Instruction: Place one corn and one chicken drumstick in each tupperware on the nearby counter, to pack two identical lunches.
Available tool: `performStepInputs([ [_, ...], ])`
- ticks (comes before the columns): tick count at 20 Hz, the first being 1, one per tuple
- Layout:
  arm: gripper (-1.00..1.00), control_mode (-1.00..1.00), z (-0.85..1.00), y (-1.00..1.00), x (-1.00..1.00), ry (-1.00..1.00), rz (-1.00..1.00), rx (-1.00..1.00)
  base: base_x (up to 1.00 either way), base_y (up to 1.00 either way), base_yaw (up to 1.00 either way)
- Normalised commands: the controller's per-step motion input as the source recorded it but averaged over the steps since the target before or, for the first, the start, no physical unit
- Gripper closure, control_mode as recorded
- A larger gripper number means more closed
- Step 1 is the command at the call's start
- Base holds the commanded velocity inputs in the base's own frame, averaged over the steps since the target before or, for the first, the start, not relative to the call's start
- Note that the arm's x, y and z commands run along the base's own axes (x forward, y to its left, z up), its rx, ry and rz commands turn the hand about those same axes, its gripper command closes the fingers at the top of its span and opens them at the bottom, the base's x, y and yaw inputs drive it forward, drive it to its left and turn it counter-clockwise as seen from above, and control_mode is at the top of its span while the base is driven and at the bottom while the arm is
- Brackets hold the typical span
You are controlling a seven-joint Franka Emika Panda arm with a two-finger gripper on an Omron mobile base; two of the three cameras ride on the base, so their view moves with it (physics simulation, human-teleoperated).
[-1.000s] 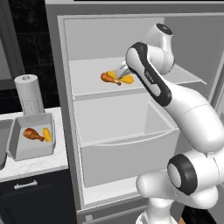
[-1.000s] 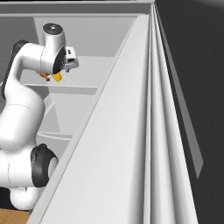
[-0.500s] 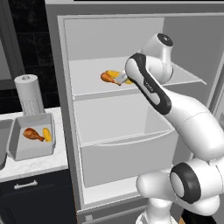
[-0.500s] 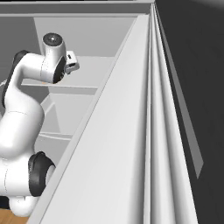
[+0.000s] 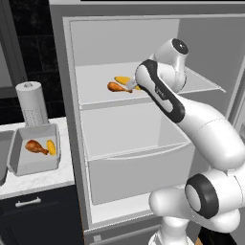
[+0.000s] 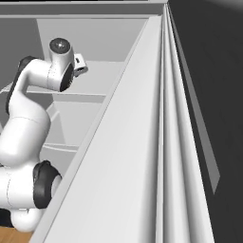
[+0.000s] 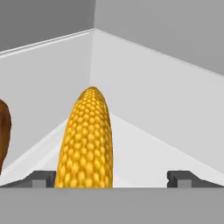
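- The gripper [image 7: 112, 178] is reaching into the open fridge at the level of the upper shelf [image 5: 95, 88]; its jaws are standing wide apart and are holding nothing; the two finger tips [image 7: 41, 178] are showing at both sides of the hand view, well apart from each other.
- One corn [image 7: 86, 140] is lying on this shelf between the open finger tips, nearer to the left one, with its length pointing away from the hand; I judge the hand is lining up like this so that the fingers can close across the cob's narrow width.
- A chicken drumstick [image 5: 116, 87] is lying just beside this cob on the same shelf; its brown edge is showing at the left border of the hand view; the jaws need to take the cob alone, so the near finger may be pushing the drumstick if it goes too far left.
- On the counter [image 5: 40, 178], left of the fridge, one tupperware [image 5: 21, 165] is already holding a cob and a drumstick side by side; this lunch looks complete.
- So the task seems about half done; the pair on the shelf is for the second container.
- A paper towel roll [image 5: 31, 103] is standing behind the filled container.
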Motion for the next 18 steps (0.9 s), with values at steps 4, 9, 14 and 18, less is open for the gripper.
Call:
performStepInputs([
  [4,-1.0,-1.0,-0.13,0.04,0.02,0.07,0.0,0.0,0.0,0.0,0.0],
  [9,-1.0,-1.0,-0.1,0.01,0.0,0.0,0.0,0.0,0.0,0.0,0.0],
  [14,1.0,-1.0,-0.15,0.09,0.0,0.0,0.01,0.0,0.0,0.0,0.0],
  [18,1.0,-1.0,-0.2,0.11,0.0,0.0,0.01,0.0,0.0,0.0,0.0],
])
